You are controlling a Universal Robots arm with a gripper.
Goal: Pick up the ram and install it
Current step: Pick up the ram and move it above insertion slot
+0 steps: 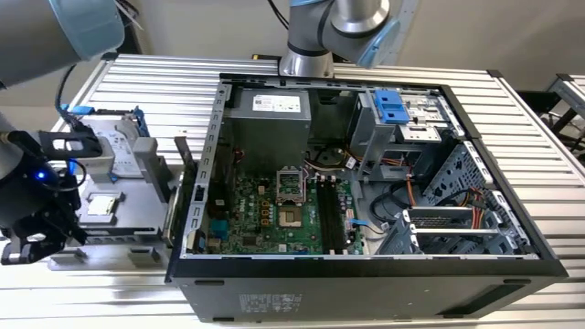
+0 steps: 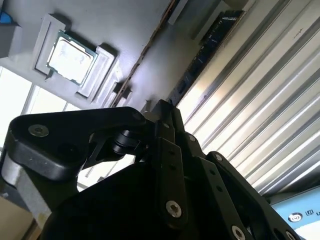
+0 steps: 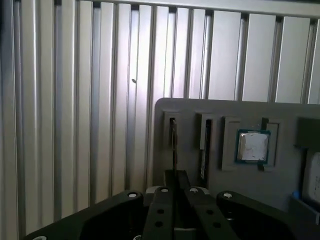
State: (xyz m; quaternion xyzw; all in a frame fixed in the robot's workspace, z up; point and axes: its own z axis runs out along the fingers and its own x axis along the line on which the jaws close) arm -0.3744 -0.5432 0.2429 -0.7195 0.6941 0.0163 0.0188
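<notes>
The ram (image 3: 173, 145) hangs on edge just above a slot of the grey parts tray (image 3: 280, 115), a thin dark board that also shows in the second wrist view (image 2: 210, 45). Its near end runs between the black fingers of my gripper (image 3: 175, 182), which is shut on the ram. The finger linkages (image 2: 170, 150) are folded close together. In the exterior view my gripper (image 1: 37, 240) hangs low over the tray's near end at the view's far left. The black motherboard slots (image 1: 331, 212) lie inside the open computer case (image 1: 196, 178), well to the right.
A second memory stick (image 3: 205, 150) stands in the neighbouring tray slot, beside a square processor chip (image 3: 253, 146). A silver hard drive with blue rails (image 1: 114, 147) lies at the tray's far end. Ribbed aluminium table (image 1: 164, 82) surrounds everything. Another robot arm's base (image 1: 306, 62) stands behind the case.
</notes>
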